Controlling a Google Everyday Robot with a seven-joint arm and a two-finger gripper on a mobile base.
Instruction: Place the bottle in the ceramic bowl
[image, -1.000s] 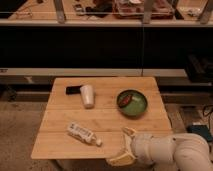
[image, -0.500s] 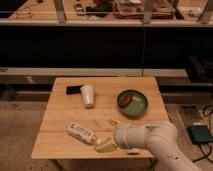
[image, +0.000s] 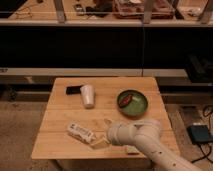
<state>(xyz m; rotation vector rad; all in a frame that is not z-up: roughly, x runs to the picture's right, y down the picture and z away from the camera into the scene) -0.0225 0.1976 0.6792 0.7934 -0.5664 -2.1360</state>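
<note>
Light wooden slatted tabletop (image: 55, 112), camera looks down on it from the front.

Left side, rear: small flat black rectangular object (image: 74, 90) lying flat, just beside the cup on its left.

Front-left: the small whitish plastic bottle with speckled label (image: 80, 132) is on its side on the tabletop. It lies diagonally, left end further back and right end nearer the front edge. Not in the bowl, and well apart from it.

Plain white cup (image: 88, 95) stands mouth-down, behind the bottle and left of the bowl, touching neither.

Gripper (image: 103, 133) hovers above the front of the tabletop, at the bottle's right end. Its jaws are spread wide and hold nothing. One of the pale fingers (image: 106, 121) is behind the bottle's line, the other is near the front edge, and the bottle's right end seems to point into the gap between them. The front finger looks just beside the bottle's end; can't tell if it touches.

Right of centre, rear: round dark green glossy ceramic bowl (image: 141, 107), upright, with something small and reddish inside; can't tell what.

Thick pale robot arm (image: 145, 142) comes in from the lower right, crosses the front-right of the tabletop and passes in front of the bowl without covering it.

Far right, on the speckled floor (image: 20, 130): dark box (image: 200, 134) with a cable.

Behind it all: a long dark shelf unit (image: 100, 47).
</note>
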